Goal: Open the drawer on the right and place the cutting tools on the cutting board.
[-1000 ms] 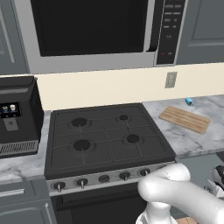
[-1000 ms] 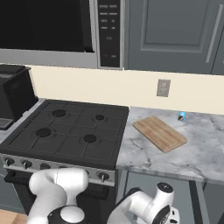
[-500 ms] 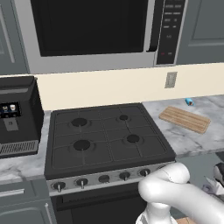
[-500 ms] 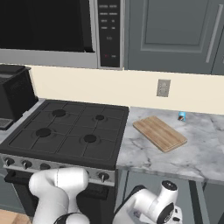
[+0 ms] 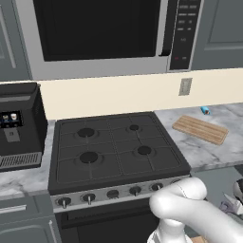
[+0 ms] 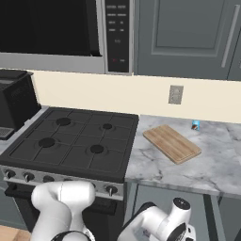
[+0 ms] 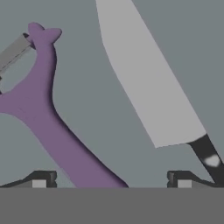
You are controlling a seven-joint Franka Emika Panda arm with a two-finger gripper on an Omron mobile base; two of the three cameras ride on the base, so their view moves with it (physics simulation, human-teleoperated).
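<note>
Hovering low inside the open drawer (image 7: 87, 87), fingers (image 7: 39, 179) spread wide and empty: gripper (image 7: 111, 181) barely shifted over the past second, purple peeler (image 7: 48, 118) at 10 o'clock, knife (image 7: 148, 87) at 1 o'clock, both unlifted; cutting board (image 6: 172, 143) bare on the counter (image 6: 207, 169).

1 stove (image 5: 114, 152) with 4 burners and 6 knobs along its front. 1 microwave (image 5: 109, 33) above it. 1 coffee machine (image 5: 19, 126). 1 wall outlet (image 5: 185, 87). 1 cutting board (image 5: 200, 129) and 1 small blue object (image 5: 205, 110) on the tabletop (image 6: 207, 164). In the hand view, 2 cutting tools: 1 knife (image 7: 153, 87) and 1 purple peeler (image 7: 48, 113).
</note>
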